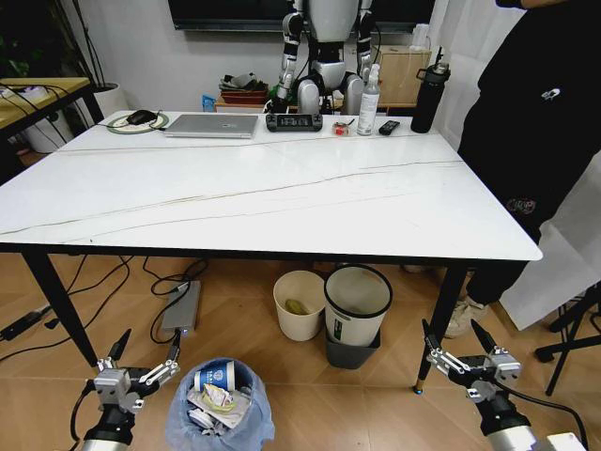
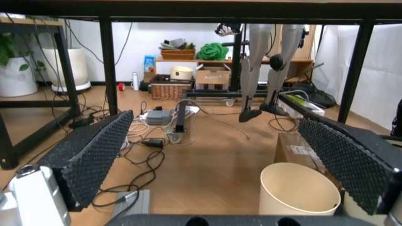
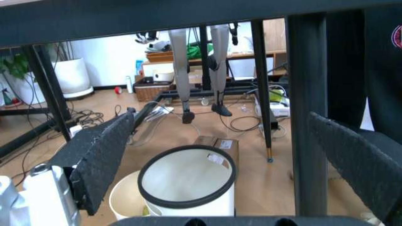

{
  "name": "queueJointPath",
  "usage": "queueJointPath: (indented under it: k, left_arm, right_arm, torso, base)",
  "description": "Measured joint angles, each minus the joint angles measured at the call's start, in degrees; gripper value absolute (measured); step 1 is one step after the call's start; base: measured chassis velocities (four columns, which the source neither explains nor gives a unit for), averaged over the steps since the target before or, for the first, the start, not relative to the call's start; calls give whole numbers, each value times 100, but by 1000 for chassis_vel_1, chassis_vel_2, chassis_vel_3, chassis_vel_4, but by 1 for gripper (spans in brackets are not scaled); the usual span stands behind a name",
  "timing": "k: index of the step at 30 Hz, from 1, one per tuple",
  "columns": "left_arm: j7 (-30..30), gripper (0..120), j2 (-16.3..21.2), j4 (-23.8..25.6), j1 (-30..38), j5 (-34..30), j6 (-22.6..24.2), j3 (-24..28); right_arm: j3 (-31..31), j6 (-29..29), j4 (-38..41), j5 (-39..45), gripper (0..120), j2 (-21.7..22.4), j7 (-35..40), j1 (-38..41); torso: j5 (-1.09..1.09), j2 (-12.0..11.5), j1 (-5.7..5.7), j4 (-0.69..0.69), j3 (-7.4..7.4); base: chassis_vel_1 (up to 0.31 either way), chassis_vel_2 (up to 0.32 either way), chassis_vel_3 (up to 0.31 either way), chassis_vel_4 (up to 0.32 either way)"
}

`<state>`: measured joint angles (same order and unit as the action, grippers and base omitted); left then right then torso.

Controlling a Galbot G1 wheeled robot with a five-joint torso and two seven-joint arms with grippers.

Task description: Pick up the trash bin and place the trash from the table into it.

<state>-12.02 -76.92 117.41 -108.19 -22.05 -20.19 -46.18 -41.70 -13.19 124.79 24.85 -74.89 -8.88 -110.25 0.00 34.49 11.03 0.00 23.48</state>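
Left gripper (image 1: pixel 146 362) lower left of the head frame, fingers spread wide, holding nothing, hanging low just beside the trash bin (image 1: pixel 220 406). Right gripper (image 1: pixel 460 349) lower right, fingers also apart, empty, near the table leg. Trash bin sits on the floor at bottom centre, blue bag over its rim, with a paper cup (image 1: pixel 218 377) and crumpled paper (image 1: pixel 214 406) inside. Table (image 1: pixel 282 197) fills the middle of the frame; no litter visible on it, only a laptop (image 1: pixel 212 125), bottles and small devices along the far edge. Judged: trash looks already binned, task near done.
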Motion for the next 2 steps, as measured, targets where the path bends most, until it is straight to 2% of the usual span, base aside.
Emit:
queueJointPath:
  k: [2]
  left_arm:
    - [0,100,0,-2,1,0,1,1]
  right_arm:
    - [0,0,0,0,100,0,0,0]
  torso:
    - [0,0,0,0,0]
  base:
    - [0,0,0,0]
